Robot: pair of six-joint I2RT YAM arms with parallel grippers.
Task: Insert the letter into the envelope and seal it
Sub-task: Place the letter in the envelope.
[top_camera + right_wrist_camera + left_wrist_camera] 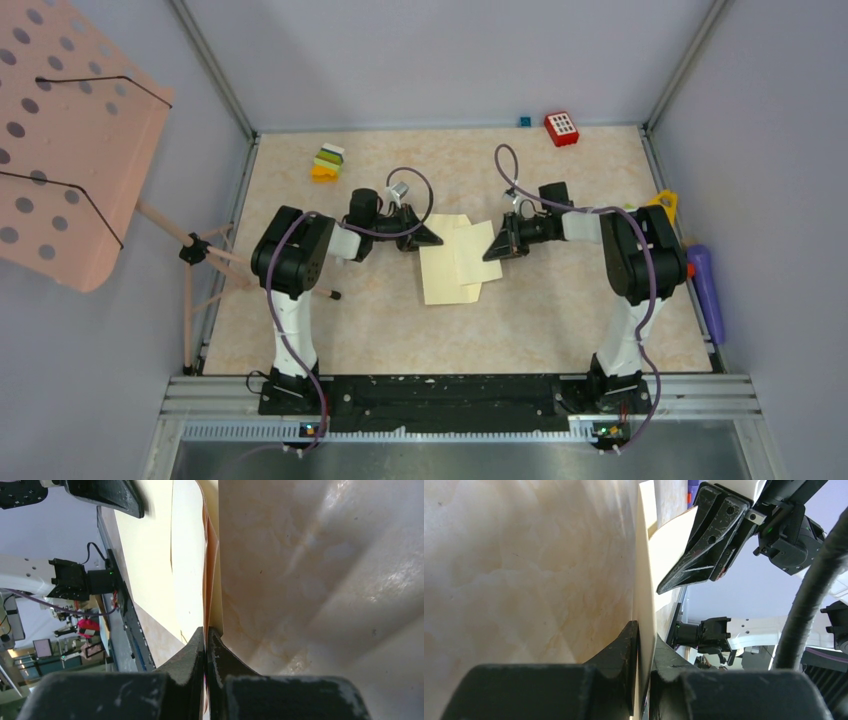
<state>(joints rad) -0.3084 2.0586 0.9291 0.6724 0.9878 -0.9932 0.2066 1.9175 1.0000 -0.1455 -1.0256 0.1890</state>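
My left hand [431, 238] pinches the envelope's [445, 278] left edge. My right hand [490, 250] is clamped tight on the overlapping pale sheet [473, 256].

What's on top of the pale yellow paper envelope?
A smaller pale paper sheet overlaps its right side, pinched by the right jaws. Anything inside the envelope is hidden.

Robot lab cell: grey panel walls [420, 60], aluminium rail [200, 392].
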